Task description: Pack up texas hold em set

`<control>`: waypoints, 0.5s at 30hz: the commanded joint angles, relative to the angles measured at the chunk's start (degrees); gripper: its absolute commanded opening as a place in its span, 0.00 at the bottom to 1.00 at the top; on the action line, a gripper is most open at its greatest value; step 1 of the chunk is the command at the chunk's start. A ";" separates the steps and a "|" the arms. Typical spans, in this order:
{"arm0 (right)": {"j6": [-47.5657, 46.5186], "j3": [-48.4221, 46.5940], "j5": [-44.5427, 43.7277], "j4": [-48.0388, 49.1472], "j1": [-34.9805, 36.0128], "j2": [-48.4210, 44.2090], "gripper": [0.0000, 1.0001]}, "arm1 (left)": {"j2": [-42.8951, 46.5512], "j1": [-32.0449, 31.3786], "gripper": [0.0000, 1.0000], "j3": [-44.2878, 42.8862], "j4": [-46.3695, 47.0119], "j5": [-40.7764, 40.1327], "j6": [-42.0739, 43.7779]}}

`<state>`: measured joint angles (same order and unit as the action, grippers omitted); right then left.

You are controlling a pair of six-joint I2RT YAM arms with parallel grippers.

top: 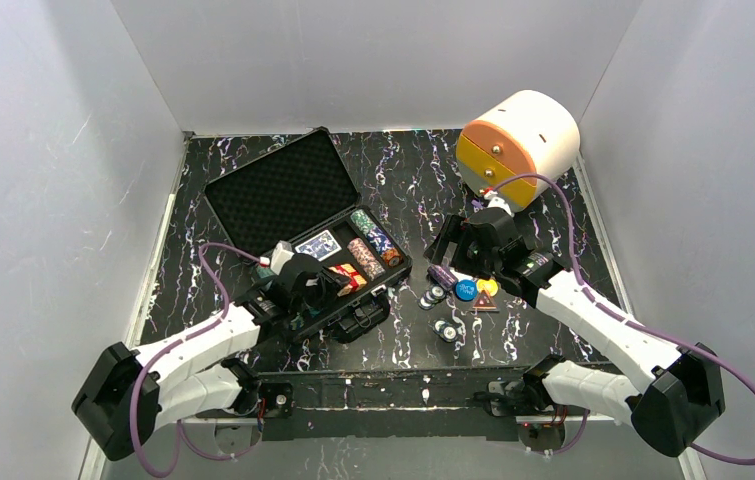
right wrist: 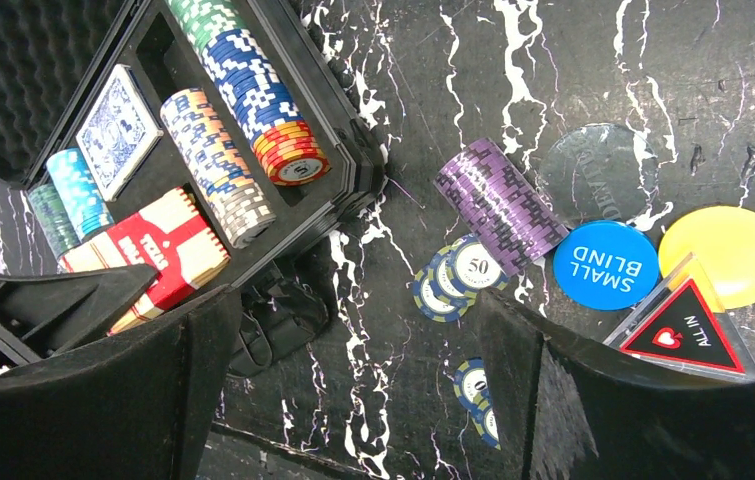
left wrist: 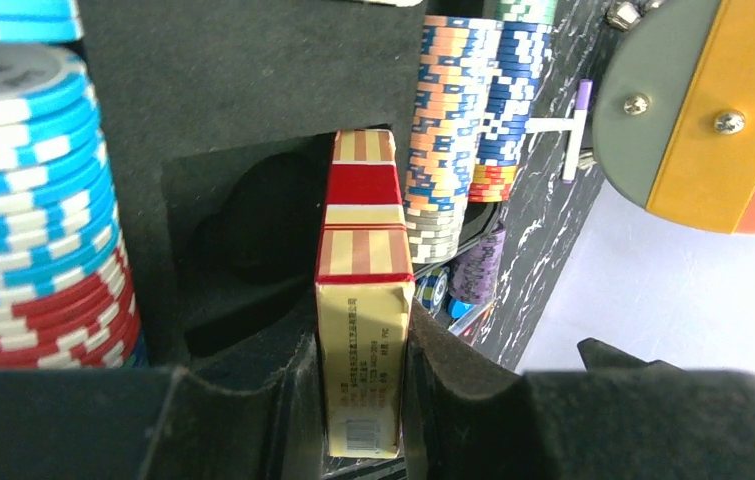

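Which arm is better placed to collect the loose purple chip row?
Right: the right pincer, open, hangs above the purple chip row; the left pincer is shut on the red card deck.

Black, white-veined table (top: 413, 165). On it, left of centre: open case (top: 283, 195). Upper right: round box (top: 528, 135). Middle, just right of the case: purple chip row (right wrist: 498, 205), loose chips (right wrist: 453, 280), blue button (right wrist: 605, 265), yellow button (right wrist: 723, 250), triangular marker (right wrist: 688, 330) against it, perhaps a clear disc (right wrist: 598, 170).
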<state>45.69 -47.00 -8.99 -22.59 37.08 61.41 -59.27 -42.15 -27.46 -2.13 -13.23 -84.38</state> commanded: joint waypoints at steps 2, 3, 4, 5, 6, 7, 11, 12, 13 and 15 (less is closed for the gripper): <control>-0.56 -0.19 0.91 0.98 -0.24 -0.38 0.94 | 0.42 2.28 0.23 4.65 9.79 3.47 5.37; -0.43 -0.19 0.83 1.02 -0.24 -0.26 0.94 | 0.42 3.11 0.22 5.37 11.30 4.81 5.94; -0.39 -0.19 0.82 0.98 -0.24 -0.17 0.94 | 0.13 4.22 0.22 6.00 12.76 6.31 6.55; -0.33 -0.19 0.89 1.05 -0.22 -0.03 0.94 | -0.39 5.21 0.22 6.40 13.75 8.21 7.23; -0.26 -0.19 0.86 1.10 -0.25 0.07 0.94 | -0.97 6.04 0.22 6.78 14.58 9.79 7.65; -0.37 -0.19 0.86 1.14 -0.20 0.18 0.94 | -1.67 6.82 0.22 7.13 15.50 11.43 7.99; -0.52 -0.34 0.98 1.23 -0.25 0.58 0.94 | -4.38 7.89 0.22 7.39 17.11 15.63 8.55; -0.47 -0.37 1.01 1.23 -0.23 0.64 0.94 | -4.64 7.93 0.23 6.72 15.68 15.38 8.92; -0.43 -0.41 1.01 1.25 -0.24 0.72 0.94 | -4.64 7.91 0.24 5.82 12.81 14.57 9.54; -0.29 -0.29 1.13 1.36 -0.24 0.64 0.94 | -4.04 7.90 0.25 2.83 2.31 9.75 10.17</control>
<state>45.67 -47.03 -8.21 -22.57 37.08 62.11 -62.11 -34.28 -21.34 12.80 -0.03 -77.08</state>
